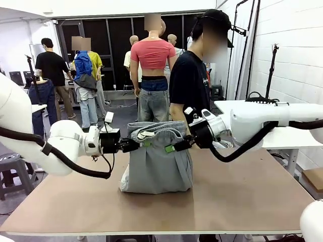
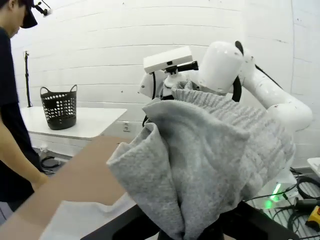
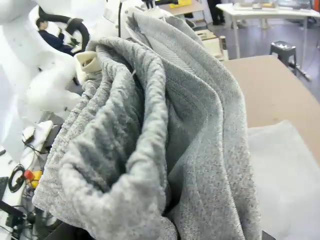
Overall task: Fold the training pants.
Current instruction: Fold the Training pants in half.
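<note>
Training pants between left gripper and right gripper

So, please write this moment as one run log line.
left gripper: shut on training pants | right gripper: shut on waistband | pants: lifted, hem on table

The front view looks across the tabletop toward the person at mid-frame. Each wrist view sits very close behind bunched grey training pants, facing the opposite arm. All three views share that garment.
</note>
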`<state>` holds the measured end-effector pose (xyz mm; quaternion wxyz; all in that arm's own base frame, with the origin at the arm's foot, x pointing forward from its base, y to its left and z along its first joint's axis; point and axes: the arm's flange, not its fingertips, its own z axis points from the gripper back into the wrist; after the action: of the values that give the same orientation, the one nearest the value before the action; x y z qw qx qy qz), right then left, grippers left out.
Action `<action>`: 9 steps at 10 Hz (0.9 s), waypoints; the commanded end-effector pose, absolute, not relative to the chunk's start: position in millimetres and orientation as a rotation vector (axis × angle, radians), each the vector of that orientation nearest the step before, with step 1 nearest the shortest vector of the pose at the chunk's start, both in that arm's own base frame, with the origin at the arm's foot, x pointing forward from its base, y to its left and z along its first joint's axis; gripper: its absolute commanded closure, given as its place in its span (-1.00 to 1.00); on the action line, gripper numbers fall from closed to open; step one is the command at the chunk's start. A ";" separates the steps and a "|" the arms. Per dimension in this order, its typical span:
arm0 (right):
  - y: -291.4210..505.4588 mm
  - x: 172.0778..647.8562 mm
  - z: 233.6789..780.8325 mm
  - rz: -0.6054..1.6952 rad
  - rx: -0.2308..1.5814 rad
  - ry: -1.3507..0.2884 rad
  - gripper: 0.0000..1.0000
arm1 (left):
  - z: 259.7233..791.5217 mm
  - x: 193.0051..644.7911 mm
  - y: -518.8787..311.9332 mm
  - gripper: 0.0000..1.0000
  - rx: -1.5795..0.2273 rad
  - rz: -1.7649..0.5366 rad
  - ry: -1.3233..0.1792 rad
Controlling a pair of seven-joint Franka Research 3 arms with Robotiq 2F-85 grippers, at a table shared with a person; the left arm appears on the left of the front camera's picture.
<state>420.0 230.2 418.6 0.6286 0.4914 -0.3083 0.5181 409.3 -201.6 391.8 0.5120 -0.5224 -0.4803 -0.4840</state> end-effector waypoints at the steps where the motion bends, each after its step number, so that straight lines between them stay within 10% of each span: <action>1: 213.5 424.3 403.9 1.205 1.096 -0.669 1.00 | 414.7 404.5 -178.8 1.00 -1.321 -1.060 -1.213; 9: 227.0 418.8 393.5 1.121 1.219 -0.613 1.00 | 364.8 391.4 -199.3 1.00 -1.324 -1.008 -1.011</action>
<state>418.7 229.7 404.5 0.6269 0.5136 -0.2892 0.5095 396.4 -203.8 372.0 0.5329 -0.5493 -0.4479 -0.4622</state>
